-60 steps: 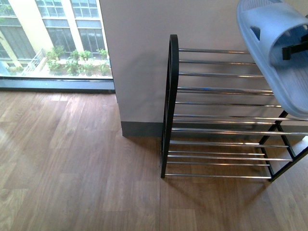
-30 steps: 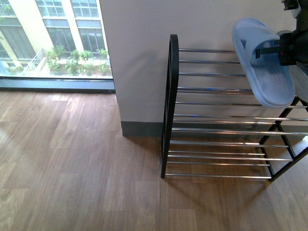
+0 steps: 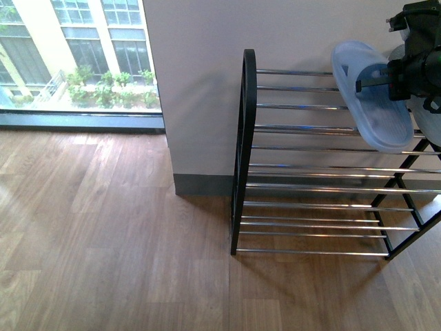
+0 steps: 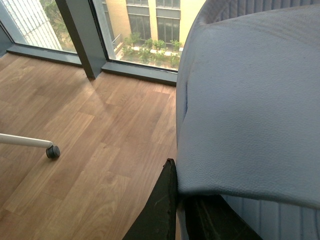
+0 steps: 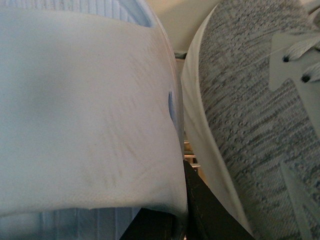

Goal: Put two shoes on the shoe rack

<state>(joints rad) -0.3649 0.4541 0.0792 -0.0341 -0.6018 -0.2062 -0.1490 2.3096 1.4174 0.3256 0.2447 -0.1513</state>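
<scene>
Swinging away from the camera, the slipper (image 3: pixel 375 96) has shrunk in the front view over the last second and now hangs at the far right end of the rack (image 3: pixel 310 169), level with its upper bars, held by a dark arm (image 3: pixel 417 69). That brings a slipper to the rack, one of the two task shoes.

Each wrist view shows a pincer clamped on a slipper strap: the left pincer (image 4: pixel 177 210) and the right pincer (image 5: pixel 182 210). One grey sneaker (image 5: pixel 250 125) lies just beside the right pincer's slipper, outside its grip. I cannot see the other sneaker.
</scene>
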